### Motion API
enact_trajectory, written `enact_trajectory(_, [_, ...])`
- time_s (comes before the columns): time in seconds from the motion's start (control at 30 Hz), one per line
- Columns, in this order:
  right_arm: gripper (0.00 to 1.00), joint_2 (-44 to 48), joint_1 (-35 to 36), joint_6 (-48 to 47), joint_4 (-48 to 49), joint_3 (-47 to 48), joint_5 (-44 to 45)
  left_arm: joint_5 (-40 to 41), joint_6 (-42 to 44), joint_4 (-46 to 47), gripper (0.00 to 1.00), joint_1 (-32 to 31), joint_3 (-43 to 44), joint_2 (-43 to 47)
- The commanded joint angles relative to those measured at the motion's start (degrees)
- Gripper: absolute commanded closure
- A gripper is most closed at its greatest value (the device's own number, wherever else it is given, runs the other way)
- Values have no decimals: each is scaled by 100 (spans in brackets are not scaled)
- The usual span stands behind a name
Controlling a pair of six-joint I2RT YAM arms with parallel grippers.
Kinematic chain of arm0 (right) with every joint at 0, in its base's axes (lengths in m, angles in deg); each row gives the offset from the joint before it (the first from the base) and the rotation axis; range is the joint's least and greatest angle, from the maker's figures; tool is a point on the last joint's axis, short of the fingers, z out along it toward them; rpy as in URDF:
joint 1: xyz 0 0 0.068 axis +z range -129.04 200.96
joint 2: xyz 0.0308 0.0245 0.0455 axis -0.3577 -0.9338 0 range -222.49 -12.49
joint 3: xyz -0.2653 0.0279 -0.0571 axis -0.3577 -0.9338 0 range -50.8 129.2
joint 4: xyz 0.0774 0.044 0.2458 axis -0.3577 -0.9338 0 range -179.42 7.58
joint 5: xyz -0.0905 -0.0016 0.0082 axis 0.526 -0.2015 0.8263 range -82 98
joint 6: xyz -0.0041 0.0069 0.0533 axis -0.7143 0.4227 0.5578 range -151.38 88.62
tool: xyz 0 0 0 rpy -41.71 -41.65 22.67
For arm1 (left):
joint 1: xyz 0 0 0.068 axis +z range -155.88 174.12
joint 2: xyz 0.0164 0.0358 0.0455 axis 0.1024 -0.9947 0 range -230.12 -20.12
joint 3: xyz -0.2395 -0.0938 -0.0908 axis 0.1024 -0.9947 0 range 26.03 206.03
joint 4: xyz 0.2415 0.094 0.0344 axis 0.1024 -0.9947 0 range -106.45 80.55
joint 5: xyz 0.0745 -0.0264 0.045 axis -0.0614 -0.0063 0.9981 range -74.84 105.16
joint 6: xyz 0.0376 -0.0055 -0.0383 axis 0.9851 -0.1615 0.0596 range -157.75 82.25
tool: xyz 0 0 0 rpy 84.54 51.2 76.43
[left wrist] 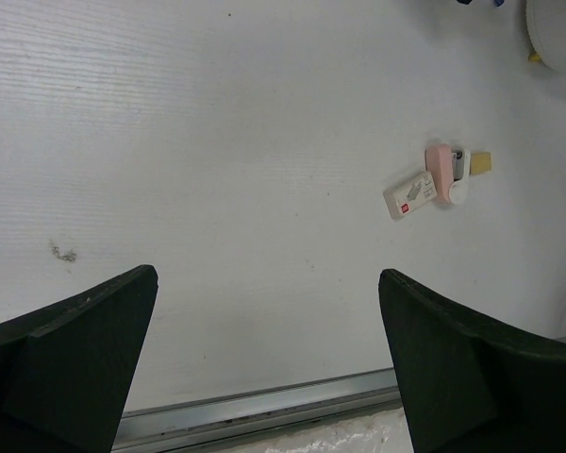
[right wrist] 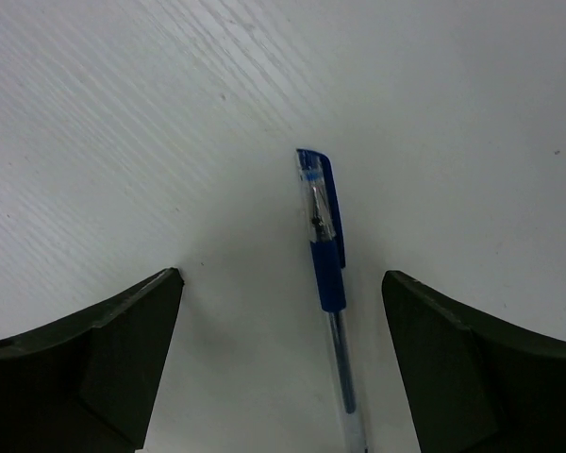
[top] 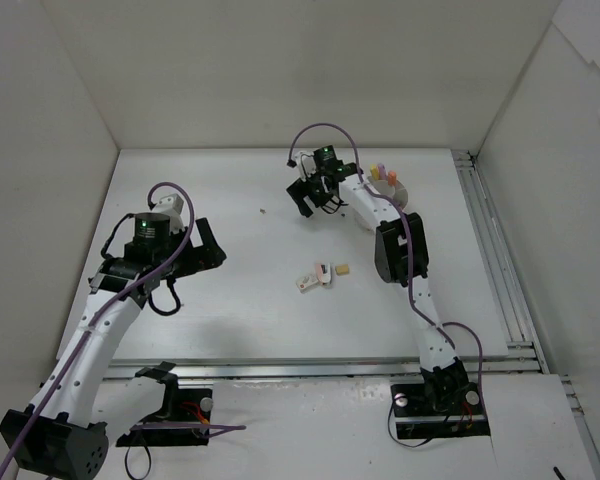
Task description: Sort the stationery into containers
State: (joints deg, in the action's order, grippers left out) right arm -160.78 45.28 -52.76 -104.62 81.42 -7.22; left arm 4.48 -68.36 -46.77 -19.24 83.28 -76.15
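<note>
One slim, clear-barrelled blue pen [right wrist: 327, 274]

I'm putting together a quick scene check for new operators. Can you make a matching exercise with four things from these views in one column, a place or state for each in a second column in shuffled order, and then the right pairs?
Things
1. blue pen
2. pink block
3. white dish
4. left end effector

Places or states
A. open over bare table, holding nothing
B. far side of the table, partly hidden by the right arm
C. lying between the open jaws of the right end effector
D. mid-table, right beside a white labelled eraser

Pairs: 1-C, 2-D, 3-B, 4-A
</note>
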Motion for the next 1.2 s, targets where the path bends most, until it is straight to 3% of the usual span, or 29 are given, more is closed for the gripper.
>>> enact_trajectory(0.0, [18,300,-199,-14,-452,58,-560,-101,73,243,0,45,58,-48])
enact_trajectory(0.13, [37,362,-155,-392,-821,5,-982,-136,20,260,0,45,40,-66])
enact_trajectory(0.27, [77,502,-6,-760,-1058,-91,-930,-154,-15,225,0,45,23,22])
enact_trajectory(0.33, [89,546,99,-875,-1050,-135,-869,-154,-33,208,0,45,-4,83])
enact_trajectory(0.37, [100,616,134,-885,-1041,-127,-825,-154,-41,190,0,45,-12,144])
enact_trajectory(0.57, [100,1229,364,-885,-762,-249,-806,-75,-120,76,0,45,-118,504])
enact_trajectory(0.63, [100,1625,311,-693,-218,-930,-1112,-49,-129,49,0,45,-153,602])
enact_trajectory(0.7, [100,2539,258,-657,1089,-1792,-1342,-48,-147,58,0,45,-188,742])
enact_trajectory(0.8, [100,3857,144,-394,3461,-4256,-1509,-48,-173,67,0,45,-258,874])
enact_trajectory(0.87, [100,4559,-179,28,4927,-4966,-1754,-48,-182,67,0,45,-267,901])
enact_trajectory(1.03, [100,4775,-1208,845,5646,-5523,-3125,-110,-182,190,0,45,-320,910])
enact_trajectory(1.17, [100,4625,-1902,453,5762,-5602,-4110,-93,-182,216,0,45,-294,866])
